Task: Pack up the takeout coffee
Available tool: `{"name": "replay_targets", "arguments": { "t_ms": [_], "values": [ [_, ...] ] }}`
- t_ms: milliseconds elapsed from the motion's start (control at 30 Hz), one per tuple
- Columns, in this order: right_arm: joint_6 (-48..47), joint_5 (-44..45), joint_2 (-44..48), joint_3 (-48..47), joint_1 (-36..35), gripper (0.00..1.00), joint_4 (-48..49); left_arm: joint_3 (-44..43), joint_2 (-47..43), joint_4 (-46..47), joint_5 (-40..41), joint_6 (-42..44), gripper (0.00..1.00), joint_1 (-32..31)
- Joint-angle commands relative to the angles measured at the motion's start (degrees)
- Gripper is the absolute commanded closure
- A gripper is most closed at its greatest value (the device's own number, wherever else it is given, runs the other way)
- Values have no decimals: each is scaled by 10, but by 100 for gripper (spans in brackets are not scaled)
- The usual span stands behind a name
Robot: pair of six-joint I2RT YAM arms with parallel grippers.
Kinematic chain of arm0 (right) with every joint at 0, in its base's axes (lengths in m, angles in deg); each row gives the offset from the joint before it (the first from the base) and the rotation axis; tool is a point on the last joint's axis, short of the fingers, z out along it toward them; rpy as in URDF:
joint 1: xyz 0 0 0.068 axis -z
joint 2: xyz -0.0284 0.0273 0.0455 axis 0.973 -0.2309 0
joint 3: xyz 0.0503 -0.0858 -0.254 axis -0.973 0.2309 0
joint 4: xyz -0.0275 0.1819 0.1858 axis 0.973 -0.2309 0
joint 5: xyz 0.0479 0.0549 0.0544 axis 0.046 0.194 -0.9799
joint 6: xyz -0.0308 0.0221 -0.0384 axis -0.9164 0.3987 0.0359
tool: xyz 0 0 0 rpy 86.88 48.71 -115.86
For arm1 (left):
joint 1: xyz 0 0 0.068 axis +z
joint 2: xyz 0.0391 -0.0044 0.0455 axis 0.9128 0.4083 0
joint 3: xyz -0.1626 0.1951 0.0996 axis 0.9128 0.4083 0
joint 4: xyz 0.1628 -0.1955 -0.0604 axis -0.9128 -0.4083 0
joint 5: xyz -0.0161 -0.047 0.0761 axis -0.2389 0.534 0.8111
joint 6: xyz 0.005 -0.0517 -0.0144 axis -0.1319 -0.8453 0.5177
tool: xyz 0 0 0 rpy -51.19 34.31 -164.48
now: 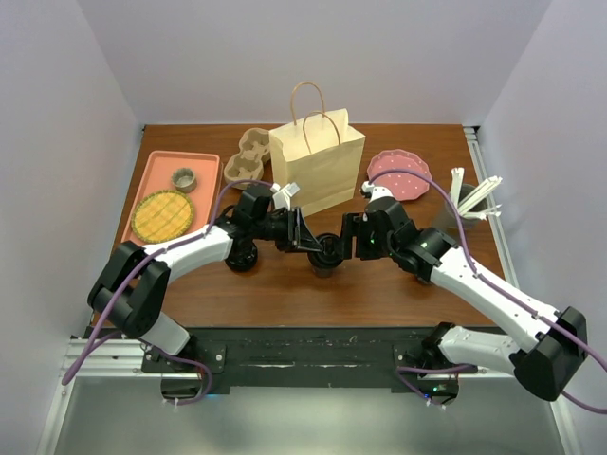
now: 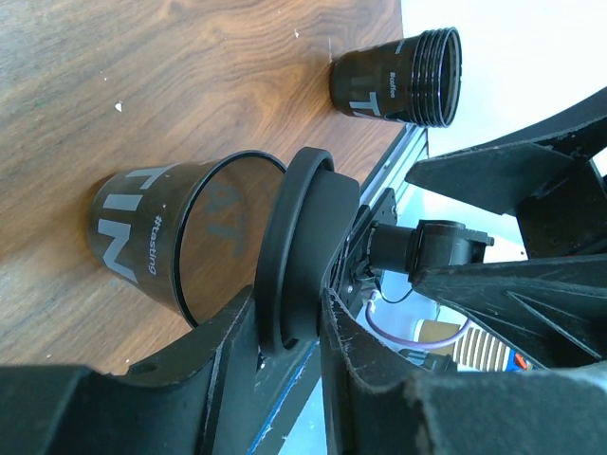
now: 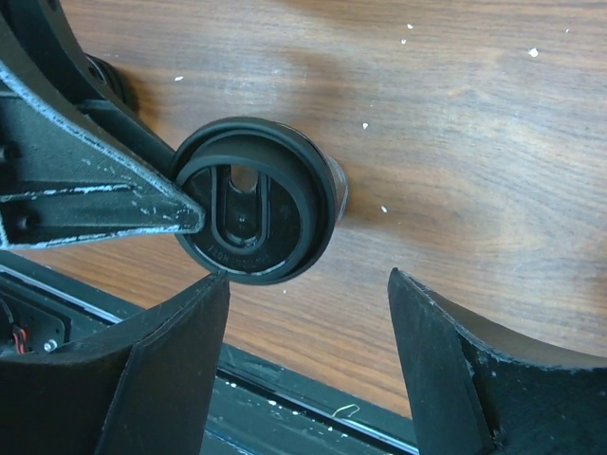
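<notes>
Packing has hardly begun, I judge. At the back left the cup carrier (image 1: 248, 152) holds no cup, and the paper bag (image 1: 318, 166) stands just beside it. The left pincer (image 2: 289, 313) is clenched on the rim of a lid (image 2: 303, 227), holding it tilted against the mouth of the coffee cup (image 2: 142, 232). That cup stands mid-bench (image 1: 398, 284) in front of the bag. The right pincer (image 3: 308, 280) gapes wide, grasping nothing, near the cup. Seating the lid and loading the cup remain.

Left arm (image 1: 180, 251) stretched rightward and low, left gripper (image 1: 305, 235) turned sideways, jaws pinched on a lid (image 2: 303, 251) rim, right arm (image 1: 474, 280) reaching leftward to face it, right gripper (image 1: 348, 237) jaws spread wide, touching nothing
</notes>
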Motion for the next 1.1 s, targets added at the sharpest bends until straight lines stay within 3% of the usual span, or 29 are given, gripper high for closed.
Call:
{"name": "replay_targets", "arguments": {
  "t_ms": [0, 800, 1067],
  "values": [
    [-4, -3, -11, 1, 1, 29, 23, -22, 3, -12, -4, 16, 65, -3],
    [-4, -10, -32, 14, 1, 34, 34, -58, 8, -69, 22, 54, 64, -4],
    [-4, -14, -36, 6, 1, 41, 39, -62, 7, -73, 20, 55, 64, -4]
  ]
}}
